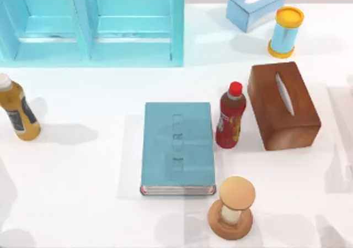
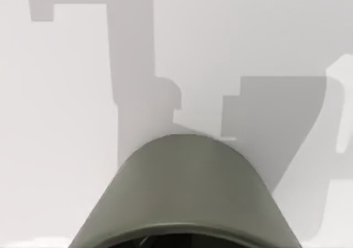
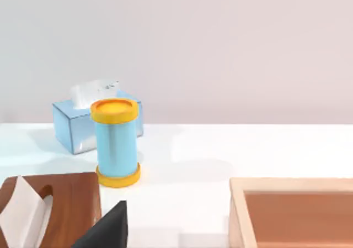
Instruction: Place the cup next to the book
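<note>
teal book (image 1: 177, 147) flat at table (image 1: 83, 165) centre, spine side toward top view's left, page edges at near end; red-capped bottle (image 1: 230, 116) just beside its right edge; hourglass (image 1: 232, 207) near its lower right corner; wooden tissue box (image 1: 283, 105) right of bottle; blue cylinder with yellow ends (image 1: 285, 32) and blue tissue box (image 1: 255, 6) farther back; olive-grey cup (image 2: 187, 195) close under left wrist camera, over bare white table; whether left or right claw open or closed, cannot tell
</note>
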Tool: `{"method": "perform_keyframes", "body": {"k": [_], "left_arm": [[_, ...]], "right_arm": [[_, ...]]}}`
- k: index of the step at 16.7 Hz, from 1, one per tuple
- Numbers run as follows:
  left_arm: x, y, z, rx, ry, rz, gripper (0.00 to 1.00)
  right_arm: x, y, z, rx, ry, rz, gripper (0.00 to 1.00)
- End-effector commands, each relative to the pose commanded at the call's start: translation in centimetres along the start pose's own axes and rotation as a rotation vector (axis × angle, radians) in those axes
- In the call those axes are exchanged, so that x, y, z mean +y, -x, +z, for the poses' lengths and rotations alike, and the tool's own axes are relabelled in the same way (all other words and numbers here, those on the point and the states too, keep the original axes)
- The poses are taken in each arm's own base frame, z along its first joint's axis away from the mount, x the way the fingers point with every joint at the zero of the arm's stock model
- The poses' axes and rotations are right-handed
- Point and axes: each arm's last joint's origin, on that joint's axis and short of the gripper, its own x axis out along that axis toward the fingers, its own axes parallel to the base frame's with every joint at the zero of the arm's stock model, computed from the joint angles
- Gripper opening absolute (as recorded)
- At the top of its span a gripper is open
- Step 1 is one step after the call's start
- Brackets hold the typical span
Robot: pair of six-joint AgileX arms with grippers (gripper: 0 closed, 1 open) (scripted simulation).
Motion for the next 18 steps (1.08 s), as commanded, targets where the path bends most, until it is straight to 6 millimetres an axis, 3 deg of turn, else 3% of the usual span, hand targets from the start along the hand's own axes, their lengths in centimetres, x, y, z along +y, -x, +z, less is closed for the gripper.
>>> {"method": "perform_keyframes", "body": {"k": [6,15,18], "left_arm": [[0.00,0.00,0.00,0.000,0.000,0.000,0.02],[0.02,0.03,0.02,0.001,-0.002,0.001,0.00],[0.16,0.91,0.01,0.001,-0.011,0.002,0.00]], "right_arm": [[0.00,0.00,0.00,0.000,0.000,0.000,1.00],[0.00,0.00,0.00,0.000,0.000,0.000,1.00],[0.00,0.00,0.00,0.000,0.000,0.000,1.00]]}}
